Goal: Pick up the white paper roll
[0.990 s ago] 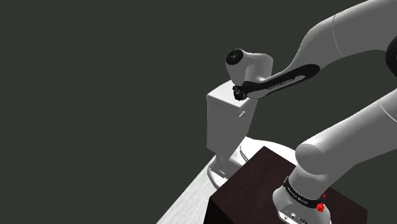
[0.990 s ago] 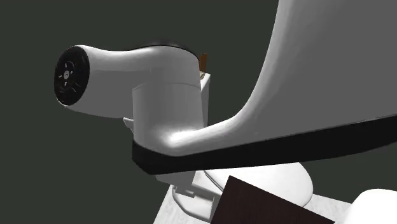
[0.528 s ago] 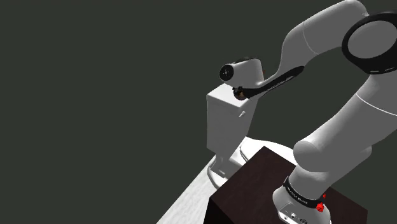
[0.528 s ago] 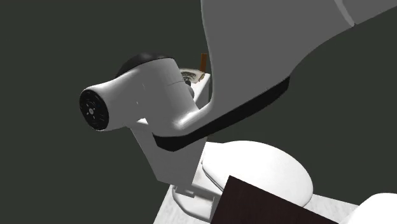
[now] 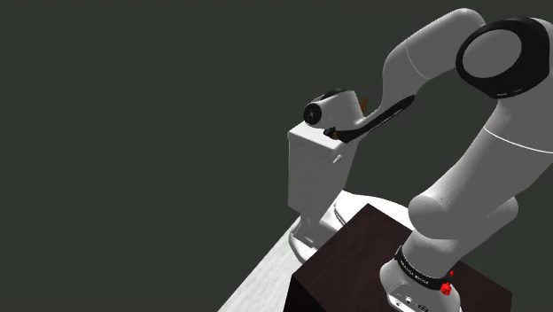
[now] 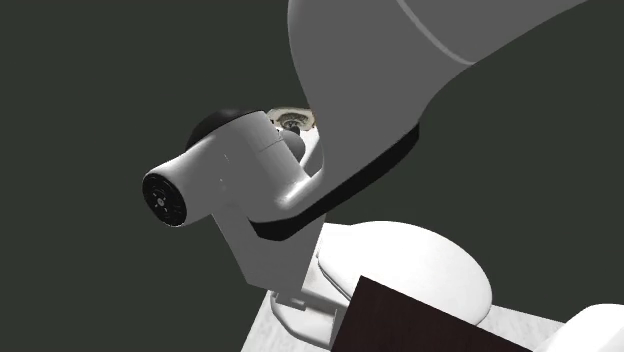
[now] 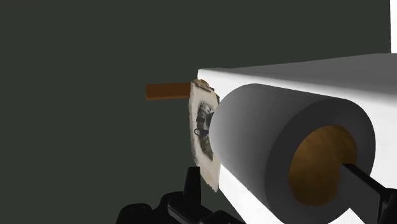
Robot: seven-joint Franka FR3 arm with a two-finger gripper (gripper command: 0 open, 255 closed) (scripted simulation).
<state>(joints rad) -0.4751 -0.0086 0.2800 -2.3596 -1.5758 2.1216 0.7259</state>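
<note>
Paper roll (image 7: pixel 254 133), white-grey with a brown core (image 7: pixel 318 159), lies on its side on top of the white toilet tank (image 7: pixel 305 67), near the tank's front edge. Its open end faces the wrist camera.

End effector (image 7: pixel 268 170) sits right at the roll, fingers apart with the roll between them. One finger (image 7: pixel 191 184) is just beside the roll's outer wall, with a thin gap showing. The other finger (image 7: pixel 364 186) crosses in front of the core opening; can't tell whether it touches the roll. Roll rests on the tank top, not lifted.

Beyond the roll's far end, at the tank's corner, is a small ragged-edged card (image 7: pixel 203 133) with a dark round pattern, also seen on the tank top in the second exterior view (image 6: pixel 293 121). A brown stick (image 7: pixel 167 91) juts out past the tank's edge beside the card.

In the shoulder view the arm (image 5: pixel 416 53) bends down over the tank (image 5: pixel 312 173), its wrist above the tank top. Dark brown stand (image 5: pixel 354 257) is near the tank's base. White toilet lid (image 6: pixel 410 265) is below the tank.
</note>
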